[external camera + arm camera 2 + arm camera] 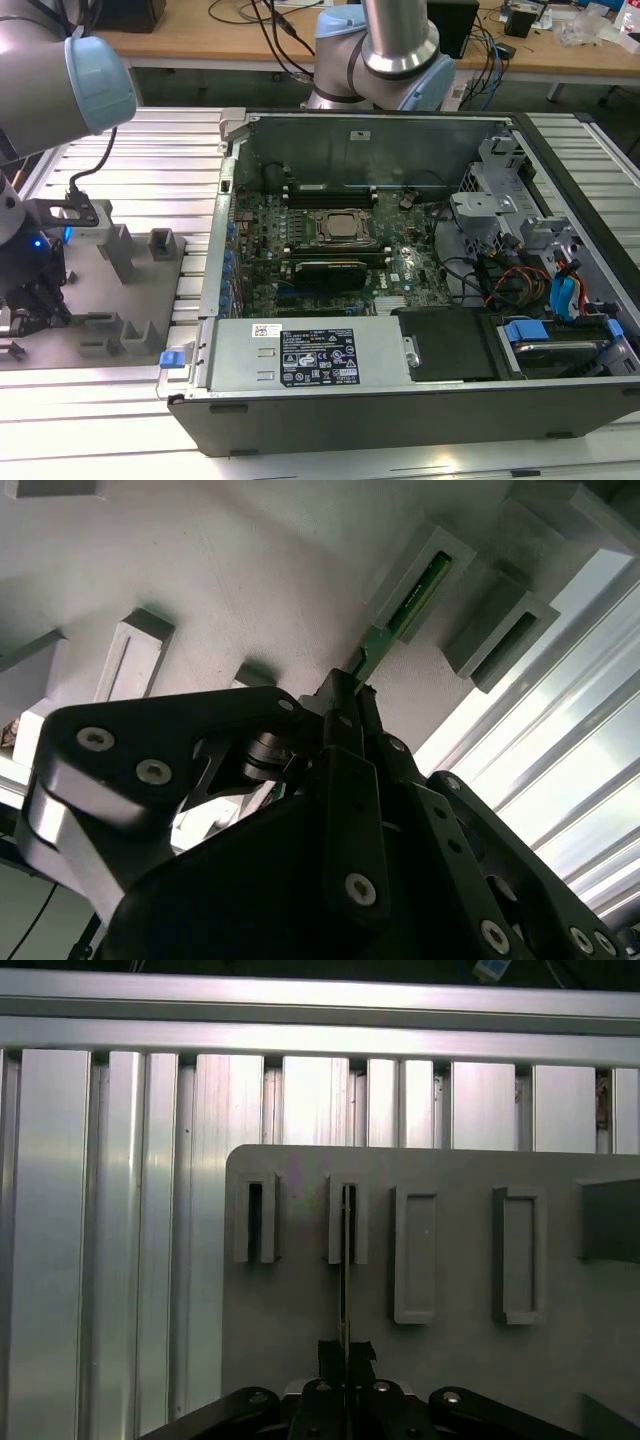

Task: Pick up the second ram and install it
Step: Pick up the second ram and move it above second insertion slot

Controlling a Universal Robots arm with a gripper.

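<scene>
The second ram is a thin green strip, seen edge-on in the first wrist view. My gripper is shut on its near end, with the fingertips pinching both flat faces. Its far end still sits inside a gray slot block on the gray tray. In the exterior view my gripper hangs low over the tray at the exterior view's left, well apart from the open computer case. Inside the case lies the motherboard with its CPU socket and long black memory slots.
More gray slot blocks stand on the tray beside the held one, one of them an empty slot. Ribbed aluminium table rails surround the tray. Drive cages and cables fill the case at the exterior view's right.
</scene>
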